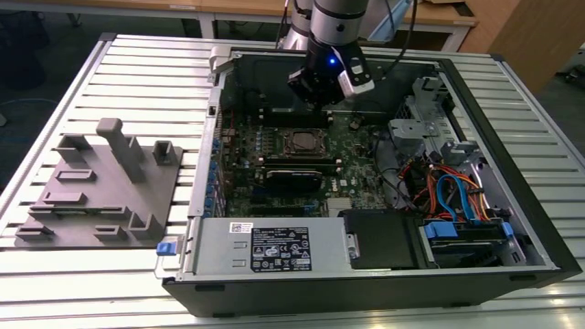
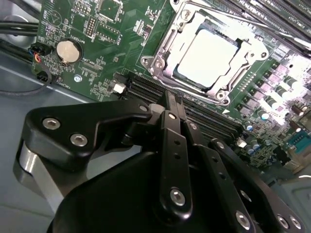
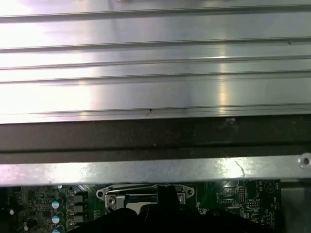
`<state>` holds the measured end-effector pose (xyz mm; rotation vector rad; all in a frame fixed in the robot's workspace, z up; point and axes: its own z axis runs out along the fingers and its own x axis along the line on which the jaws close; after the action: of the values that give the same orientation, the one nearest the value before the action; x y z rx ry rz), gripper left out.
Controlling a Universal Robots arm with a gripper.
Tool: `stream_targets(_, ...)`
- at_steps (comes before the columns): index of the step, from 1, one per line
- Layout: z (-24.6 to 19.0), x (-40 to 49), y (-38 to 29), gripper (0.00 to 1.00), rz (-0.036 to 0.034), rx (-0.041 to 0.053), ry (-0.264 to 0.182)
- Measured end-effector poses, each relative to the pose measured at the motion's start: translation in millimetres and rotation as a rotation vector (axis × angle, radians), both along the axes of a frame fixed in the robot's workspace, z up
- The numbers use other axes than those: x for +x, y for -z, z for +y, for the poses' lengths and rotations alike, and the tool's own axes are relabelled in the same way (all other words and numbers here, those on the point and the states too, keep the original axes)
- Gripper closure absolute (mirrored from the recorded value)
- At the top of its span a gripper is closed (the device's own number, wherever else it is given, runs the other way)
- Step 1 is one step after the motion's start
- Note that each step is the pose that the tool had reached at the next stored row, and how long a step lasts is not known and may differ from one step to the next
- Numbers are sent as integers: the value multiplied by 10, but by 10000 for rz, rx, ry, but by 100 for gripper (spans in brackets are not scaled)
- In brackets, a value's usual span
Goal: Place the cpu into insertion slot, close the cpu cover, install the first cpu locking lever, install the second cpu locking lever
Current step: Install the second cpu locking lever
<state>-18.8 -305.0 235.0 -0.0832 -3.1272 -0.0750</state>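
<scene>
The cpu (image 2: 206, 51) lies flat in the insertion slot (image 1: 302, 142) on the green motherboard, its silver top bright under glare. The cpu cover (image 2: 177, 46), a silvery frame, lies down around the chip. Whether the thin levers along the frame are latched I cannot tell. My gripper (image 2: 171, 98) hangs above the board a short way from the socket, fingers together with nothing between them. In the exterior view the gripper (image 1: 318, 101) is inside the open case, beyond the socket. In the first wrist view the gripper (image 3: 165, 194) stands in front of the socket frame (image 3: 124, 196).
The open computer case (image 1: 219, 75) lies on a slatted metal table (image 1: 137, 75). A grey fixture block (image 1: 101, 185) sits at the exterior view's left. Power supply (image 1: 265, 250), blue and orange cables (image 1: 453, 192), a black card (image 1: 292, 179) and memory slots (image 2: 204, 121) surround the socket.
</scene>
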Motion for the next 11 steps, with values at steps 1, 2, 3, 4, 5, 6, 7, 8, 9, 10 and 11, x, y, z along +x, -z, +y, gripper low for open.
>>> stream_targets(1,-2,0,-1,90,1,-1,0)
stream_targets(2,-7,0,-1,90,2,-2,-1)
stream_targets(3,-12,0,-1,90,2,-2,-1)
stream_targets(4,-17,0,-1,90,1,-2,0)
stream_targets(5,-22,0,-1,90,1,-2,-1)
stream_targets(6,-27,0,-1,90,1,-2,0)
stream_targets(7,-34,0,-1,90,1,-2,0)
stream_targets(8,-42,0,-1,90,1,-2,0)
stream_targets(9,-50,0,0,90,1,-2,0)
stream_targets(10,-58,0,0,90,1,-2,0)
stream_targets(11,-65,0,-1,90,1,-3,0)
